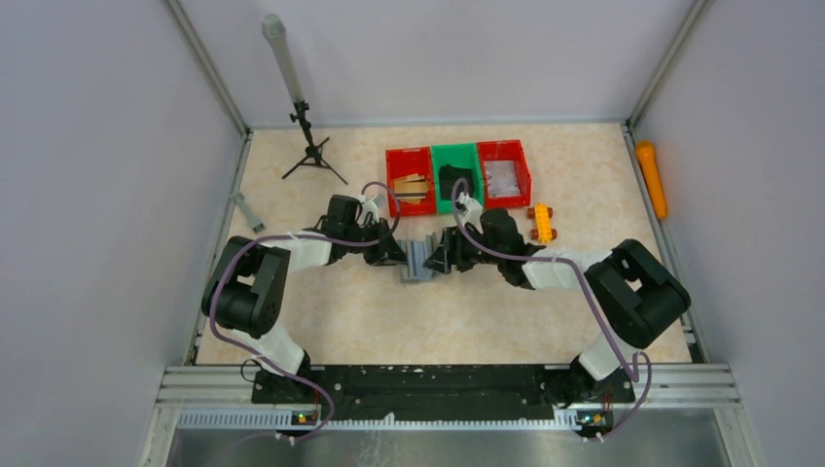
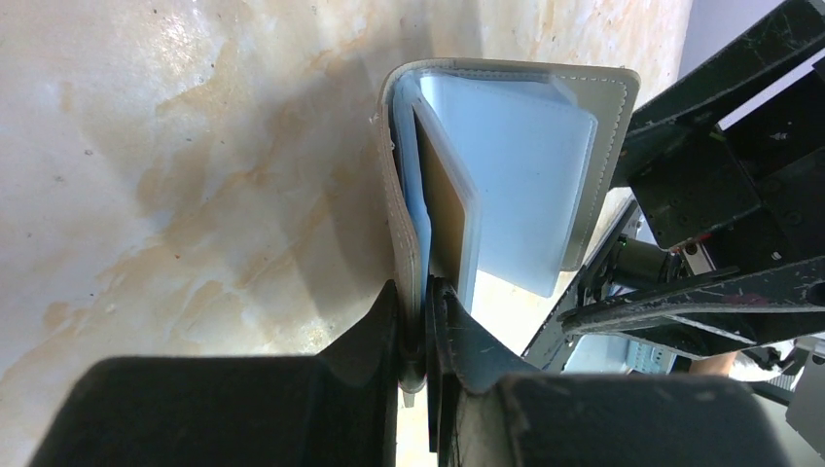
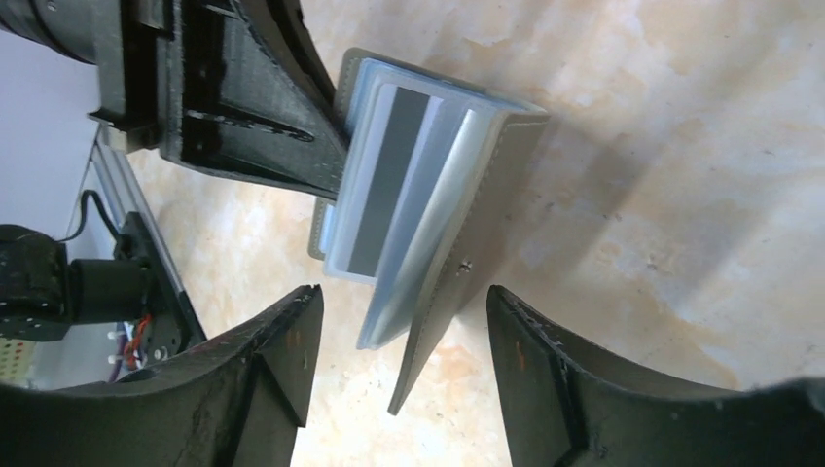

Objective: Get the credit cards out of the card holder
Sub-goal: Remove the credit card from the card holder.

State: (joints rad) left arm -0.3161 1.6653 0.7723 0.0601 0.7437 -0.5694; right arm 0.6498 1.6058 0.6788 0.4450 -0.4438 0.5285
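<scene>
Grey card holder (image 3: 484, 199) open, credit cards (image 3: 385, 175) inside, perhaps two.

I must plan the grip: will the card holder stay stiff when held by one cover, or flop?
Probably it flops somewhat: the card holder stands open in a V while the left gripper pinches one cover. Its clear sleeves look glossy, so likely slippery.

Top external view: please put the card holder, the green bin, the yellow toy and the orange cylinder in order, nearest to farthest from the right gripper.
1. card holder: directly at the right gripper, on its left side.
2. green bin: behind the gripper, middle of the three bins.
3. yellow toy: to the gripper's right, slightly behind.
4. orange cylinder: far out on the right side.
</scene>
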